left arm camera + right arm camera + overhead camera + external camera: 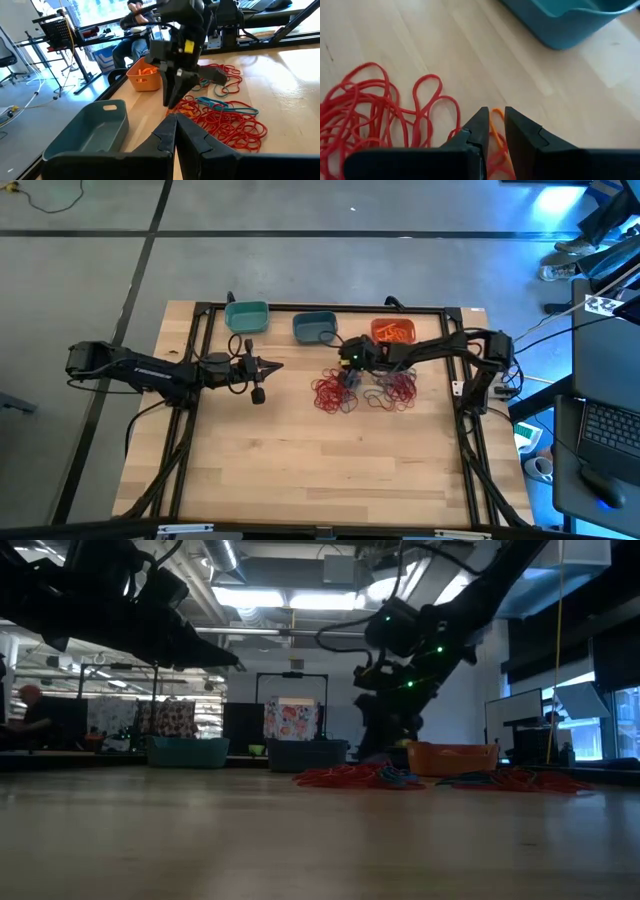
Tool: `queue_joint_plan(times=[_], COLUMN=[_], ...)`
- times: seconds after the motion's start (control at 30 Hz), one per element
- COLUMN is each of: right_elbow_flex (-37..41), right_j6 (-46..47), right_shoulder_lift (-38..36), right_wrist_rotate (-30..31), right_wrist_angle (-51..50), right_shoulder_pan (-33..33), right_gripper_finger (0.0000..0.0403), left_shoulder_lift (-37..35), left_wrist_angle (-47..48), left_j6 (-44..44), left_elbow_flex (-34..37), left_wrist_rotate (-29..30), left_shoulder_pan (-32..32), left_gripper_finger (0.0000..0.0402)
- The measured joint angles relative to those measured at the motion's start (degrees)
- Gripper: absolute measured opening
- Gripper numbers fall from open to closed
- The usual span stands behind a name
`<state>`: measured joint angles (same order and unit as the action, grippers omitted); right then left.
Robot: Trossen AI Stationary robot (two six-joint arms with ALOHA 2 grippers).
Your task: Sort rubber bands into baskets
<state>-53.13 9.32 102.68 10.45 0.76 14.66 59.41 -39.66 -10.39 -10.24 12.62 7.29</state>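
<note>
Three baskets in row at table's 12 o'clock edge: teal basket (247, 316) looks empty, slate blue basket (314, 327) contents unclear, orange basket (394, 331) holds orange bands. Rubber bands (334, 394) heaped mid-table. Right gripper (493, 123) low, at the heap's 12 o'clock edge, narrow, above orange band (496, 128). Left gripper (174, 131) closed, empty, at 9 o'clock.

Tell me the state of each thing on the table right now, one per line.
Teal basket: upright, looks empty.
Slate blue basket: upright, contents unclear.
Orange basket: upright, holds orange bands.
Rubber bands: heaped loose on the table, mostly red.
Left claw: shut, empty, waiting beside the teal basket.
Right claw: nearly shut above an orange band at the pile's edge.
</note>
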Motion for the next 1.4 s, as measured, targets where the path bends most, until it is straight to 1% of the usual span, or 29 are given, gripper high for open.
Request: queue_joint_plan(times=[0.13, 0.3, 0.57, 0.67, 0.77, 0.93, 0.97, 1.13, 1.27, 1.4], right_elbow_flex=[-2.0, -3.7, -4.1, -4.1, -4.1, -4.0, -4.0, -3.9, -3.8, -3.8], right_j6=[-0.8, -0.8, -0.8, -1.9, -3.2, -4.0, -4.3, -5.3, -6.8, -7.1], right_shoulder_lift=[2.4, 5.2, 6.1, 6.2, 6.2, 6.2, 6.2, 6.3, 5.9, 3.4], right_wrist_rotate=[-0.8, -0.5, 5.5, 6.5, 6.5, 7.0, 7.1, 8.1, 10.8, 13.7], right_wrist_angle=[-0.4, -4.5, -5.6, -5.7, -5.7, -5.6, -5.4, -5.0, -5.3, -6.3], right_shoulder_pan=[0.0, 0.0, -0.1, -0.1, -0.1, -0.1, -0.1, -0.1, -0.9, -2.0], right_gripper_finger=[0.0063, 0.0063, 0.01, 0.0104, 0.0086, 0.0015, 0.0009, 0.0018, 0.0005, 0.001], left_shoulder_lift=[0.0, 0.0, 0.0, 0.0, 0.0, 0.0, 0.0, 0.0, 0.0, 0.0], left_wrist_angle=[0.0, 0.0, 0.0, 0.0, 0.0, 0.0, 0.0, 0.0, 0.0, 0.0], left_j6=[0.0, 0.0, 0.1, 0.0, 0.0, 0.0, 0.0, 0.0, 0.0, -0.1], left_elbow_flex=[0.0, 0.0, 0.0, 0.0, 0.0, 0.0, 0.0, 0.0, 0.0, 0.0], left_wrist_rotate=[0.0, 0.0, 0.0, 0.0, 0.0, 0.0, 0.0, 0.0, 0.0, 0.0], left_shoulder_pan=[0.0, 0.0, 0.0, 0.0, 0.0, 0.0, 0.0, 0.0, 0.0, 0.0], left_gripper_finger=[0.0005, 0.0005, 0.0005, 0.0005, 0.0005, 0.0005, 0.0005, 0.0005, 0.0005, 0.0005])
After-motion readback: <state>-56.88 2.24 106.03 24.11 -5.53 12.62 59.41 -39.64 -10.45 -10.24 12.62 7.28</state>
